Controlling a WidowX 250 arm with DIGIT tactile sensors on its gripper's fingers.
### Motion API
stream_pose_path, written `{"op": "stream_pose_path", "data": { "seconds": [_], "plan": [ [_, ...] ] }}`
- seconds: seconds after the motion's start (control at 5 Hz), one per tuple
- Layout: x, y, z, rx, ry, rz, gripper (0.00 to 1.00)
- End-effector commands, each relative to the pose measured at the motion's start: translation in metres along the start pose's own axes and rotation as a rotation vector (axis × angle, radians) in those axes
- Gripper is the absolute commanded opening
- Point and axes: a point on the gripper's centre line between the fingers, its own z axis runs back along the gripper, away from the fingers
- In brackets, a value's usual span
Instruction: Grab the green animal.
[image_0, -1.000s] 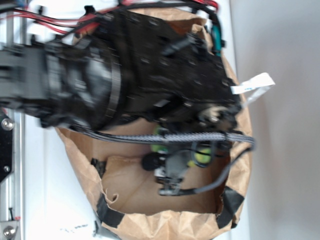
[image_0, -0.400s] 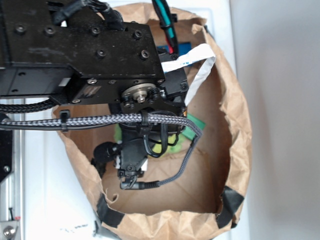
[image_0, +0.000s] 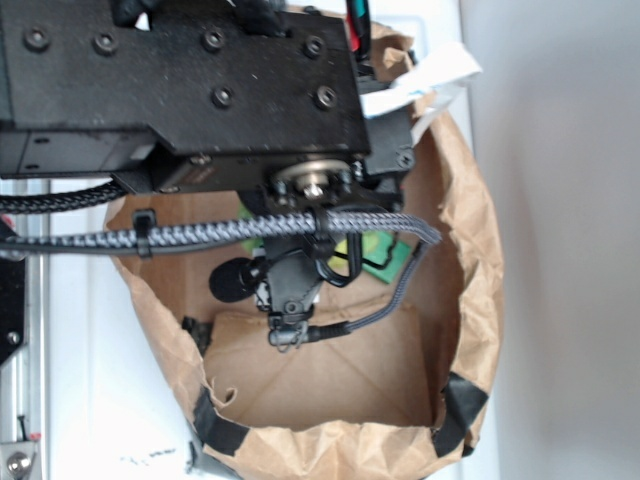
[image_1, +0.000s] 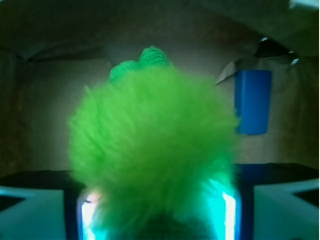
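The green animal fills the wrist view, a fuzzy lime-green body with smoother green bumps at its far end. It sits between my gripper's two lit pads, which press into its fur on both sides. In the exterior view my arm hangs over the brown paper bag and hides the jaws. Only a lime patch of the green animal shows under the braided cable.
A flat green block lies on the bag's floor beside the lime patch. A blue block stands against the bag's far wall. The bag's crumpled walls close in on all sides.
My arm has shifted to the right and looms larger in the exterior view. The lime patch has moved right and up together with the gripper.
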Motion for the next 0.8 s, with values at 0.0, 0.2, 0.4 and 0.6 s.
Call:
{"op": "stream_pose_path", "data": {
  "seconds": [0.0, 0.2, 0.4, 0.6],
  "plan": [
    [0.003, 0.009, 0.038, 0.095, -0.12, 0.064, 0.0],
    [0.005, 0.011, 0.046, 0.145, -0.107, 0.088, 0.0],
    [0.005, 0.01, 0.049, 0.153, -0.089, 0.074, 0.0],
    [0.005, 0.01, 0.048, 0.125, -0.083, 0.06, 0.0]
  ]
}}
